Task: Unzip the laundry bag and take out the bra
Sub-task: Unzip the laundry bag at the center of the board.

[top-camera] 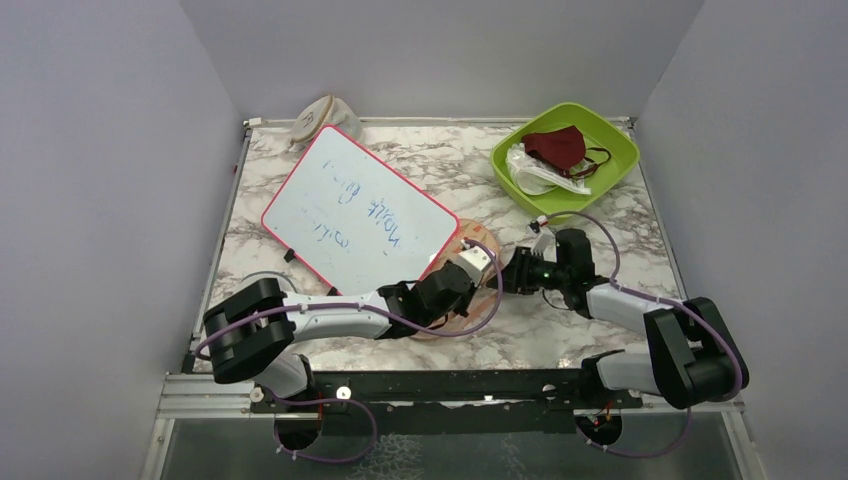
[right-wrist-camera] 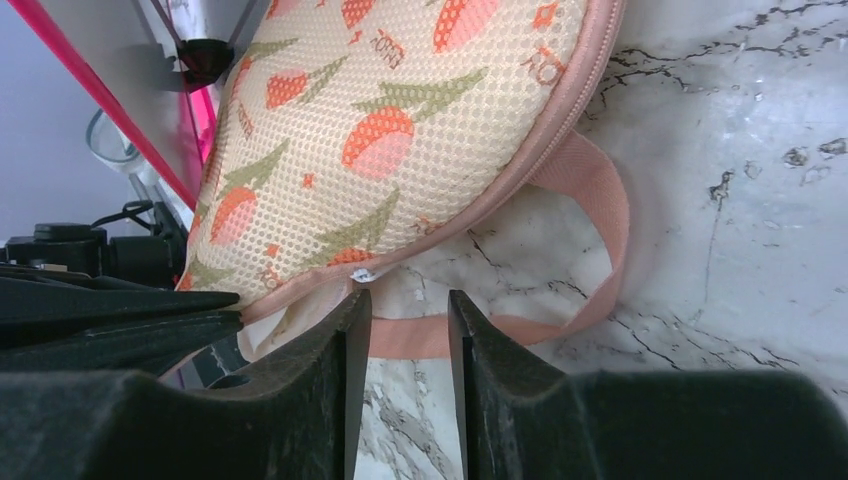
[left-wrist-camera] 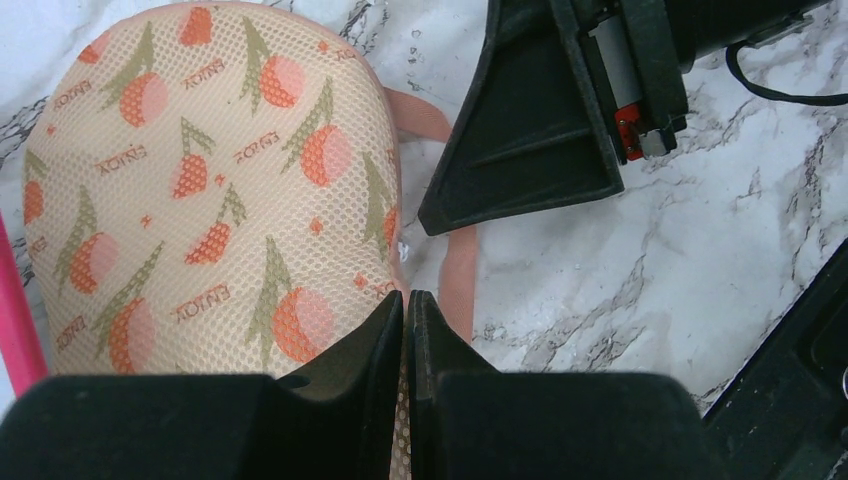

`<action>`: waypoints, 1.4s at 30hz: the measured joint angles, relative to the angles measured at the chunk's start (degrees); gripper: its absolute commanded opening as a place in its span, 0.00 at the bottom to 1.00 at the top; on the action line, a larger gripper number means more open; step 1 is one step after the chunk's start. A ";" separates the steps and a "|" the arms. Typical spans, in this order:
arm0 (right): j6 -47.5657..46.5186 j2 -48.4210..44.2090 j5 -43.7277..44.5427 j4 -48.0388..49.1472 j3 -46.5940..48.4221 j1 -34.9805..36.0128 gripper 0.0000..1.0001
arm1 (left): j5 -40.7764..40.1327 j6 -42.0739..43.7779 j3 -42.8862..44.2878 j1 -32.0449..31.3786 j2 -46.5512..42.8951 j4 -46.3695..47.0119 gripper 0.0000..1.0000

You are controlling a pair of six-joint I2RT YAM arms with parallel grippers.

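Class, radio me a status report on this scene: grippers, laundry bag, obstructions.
Left gripper shut on the laundry bag edge. Right gripper open, at the zip pull. Bra not in view. Whiteboard overlaps part of the bag.

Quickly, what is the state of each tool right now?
Left tool: closed on the laundry bag.
Right tool: open, holding nothing.

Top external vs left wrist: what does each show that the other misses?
Only top external: the whiteboard's written face, and the green bowl holding the maroon mask. Only left wrist: the left hand shut on the laundry bag edge, plus the mesh fruit print and the pink strap. Both: the bag, the right hand and the marble table.
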 measured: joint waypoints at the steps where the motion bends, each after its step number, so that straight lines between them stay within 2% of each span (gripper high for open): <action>1: -0.15 -0.94 0.42 -0.72 0.00 0.00 0.36 | 0.00 0.00 -0.02 0.13 -0.17 0.00 0.00; 8: -2.10 -2.93 2.64 -1.75 -0.76 0.15 0.41 | 0.26 0.00 -0.96 0.87 -1.92 0.04 0.00; 14: -2.54 -8.59 3.78 17.42 -13.40 0.92 0.39 | 1.31 0.28 -1.73 1.62 -3.50 0.37 0.00; 16: -3.65 -8.33 3.23 20.83 -14.93 1.01 0.39 | 1.64 0.37 -1.92 1.90 -3.87 0.46 0.00; 19: -5.09 -4.59 0.59 30.32 -15.74 1.07 0.38 | 2.16 0.48 -1.99 2.21 -4.35 0.50 0.00; 27: -4.96 13.11 -5.75 53.96 -15.89 1.84 0.30 | 2.89 1.05 -2.16 2.47 -5.49 0.48 0.00; 32: -2.82 23.30 -7.85 66.62 -15.91 2.69 0.31 | 3.06 1.07 -2.21 2.60 -5.86 0.48 0.00; 37: -1.81 29.66 -7.91 67.10 -16.37 4.68 0.32 | 3.26 1.07 -2.45 2.60 -5.95 0.46 0.00; 42: -2.03 30.93 -7.37 67.17 -16.37 5.99 0.33 | 3.65 1.05 -2.60 2.60 -5.97 0.46 0.00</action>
